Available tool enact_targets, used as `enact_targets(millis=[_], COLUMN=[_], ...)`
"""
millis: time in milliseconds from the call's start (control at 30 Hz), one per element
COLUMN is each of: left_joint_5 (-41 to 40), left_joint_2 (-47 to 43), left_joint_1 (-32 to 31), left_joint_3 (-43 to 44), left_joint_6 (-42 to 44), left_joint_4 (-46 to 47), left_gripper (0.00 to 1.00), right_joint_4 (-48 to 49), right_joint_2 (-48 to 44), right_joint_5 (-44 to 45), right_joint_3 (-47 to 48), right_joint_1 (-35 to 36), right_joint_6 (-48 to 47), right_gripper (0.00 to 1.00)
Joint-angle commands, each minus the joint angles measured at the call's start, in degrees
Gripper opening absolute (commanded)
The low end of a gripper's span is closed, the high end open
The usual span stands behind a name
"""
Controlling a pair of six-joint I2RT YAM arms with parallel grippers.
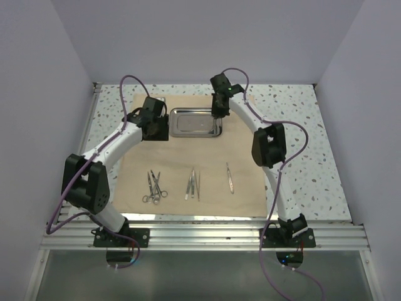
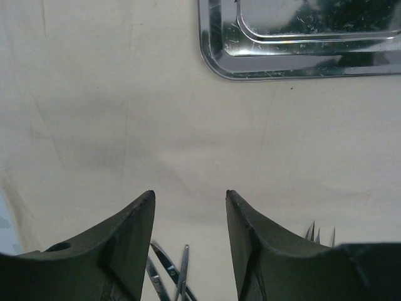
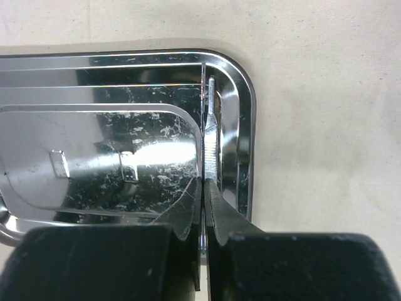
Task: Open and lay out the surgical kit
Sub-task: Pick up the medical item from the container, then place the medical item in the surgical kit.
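The tan cloth wrap point(image 1: 131, 182) lies spread flat on the table. The shiny steel tray point(image 1: 195, 135) sits at its far middle. My right gripper point(image 3: 205, 180) is over the tray's right end point(image 3: 247, 125), shut on a thin silver tweezers point(image 3: 211, 138) that points down into the tray. My left gripper point(image 2: 190, 195) hangs open over bare cloth point(image 2: 156, 125) just left of the tray point(image 2: 282, 70), with nothing between its fingers. Scissor-like forceps point(image 1: 153, 188), a pair of tweezers point(image 1: 193, 184) and one more slim instrument point(image 1: 230, 177) lie in a row on the near half of the cloth.
The speckled tabletop point(image 1: 313, 138) shows around the cloth. Grey walls close in the left, back and right sides. An aluminium rail point(image 1: 200, 235) with both arm bases runs along the near edge. Forceps tips point(image 2: 172, 266) show below my left fingers.
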Motion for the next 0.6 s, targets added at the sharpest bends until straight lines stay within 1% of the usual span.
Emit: enact_targets(millis=[0, 100, 167, 200, 267, 300, 333, 367, 400, 433, 467, 500, 533, 567], left_joint_5=[0.72, 0.89, 0.89, 0.81, 0.54, 0.45, 0.28, 0.10, 0.10, 0.10, 0.01, 0.01, 0.19, 0.28], left_joint_2=[-2.68, -2.86, -2.86, -2.86, -2.68, -2.51, -2.07, -1.72, -1.37, -0.67, -0.31, 0.30, 0.65, 1.00], left_joint_1=[0.43, 0.52, 0.43, 0.52, 0.52, 0.52, 0.52, 0.52, 0.52, 0.52, 0.52, 0.52, 0.61, 0.61], left_joint_3=[-0.64, -0.73, -0.64, -0.55, -0.38, -0.20, 0.32, 0.59, 0.94, 1.81, 2.26, 2.70, 3.40, 3.84], left_joint_6=[-0.65, -0.65, -0.47, -0.38, -0.12, 0.05, 0.23, 0.32, 0.41, 0.67, 0.76, 0.85, 0.93, 1.11], left_joint_4=[1.14, 1.05, 1.23, 1.40, 1.84, 2.02, 2.11, 2.37, 2.55, 2.55, 2.55, 2.81, 2.99, 3.25], left_gripper=[0.53, 0.53, 0.53, 0.53, 0.53, 0.53, 0.54, 0.54, 0.54, 0.54, 0.54, 0.55, 0.57, 0.59], right_joint_4=[-0.76, -1.29, -1.82, -1.73, 0.28, 1.51, 3.96, 5.11, 6.00, 7.05, 7.41, 8.02, 9.16, 9.86], right_joint_2=[-5.48, -6.62, -9.07, -10.48, -16.53, -18.82, -24.24, -26.64, -29.36, -31.56, -36.11, -38.24, -40.09, -44.29], right_joint_5=[1.17, 0.99, 1.52, 1.52, 1.43, 0.82, 0.47, 0.12, -0.32, -0.33, -0.50, -0.85, -1.90, -2.43], right_joint_3=[-0.29, -0.55, -2.39, -6.32, -12.48, -20.08, -23.98, -27.85, -34.76, -37.88, -40.87, -46.38, -49.22, -51.94], right_joint_1=[-0.27, -0.27, -0.27, -0.19, -0.27, -0.27, -0.10, -0.10, -0.01, 0.08, 0.25, 0.43, 0.69, 0.95], right_joint_6=[-0.81, -1.25, -1.77, -1.86, -1.86, -1.86, -1.78, -1.60, -1.60, -1.51, -1.25, -1.25, -1.16, -1.07], right_gripper=[0.00, 0.00, 0.00, 0.00, 0.00, 0.00, 0.00, 0.00, 0.00, 0.00, 0.00, 0.00, 0.00, 0.00])
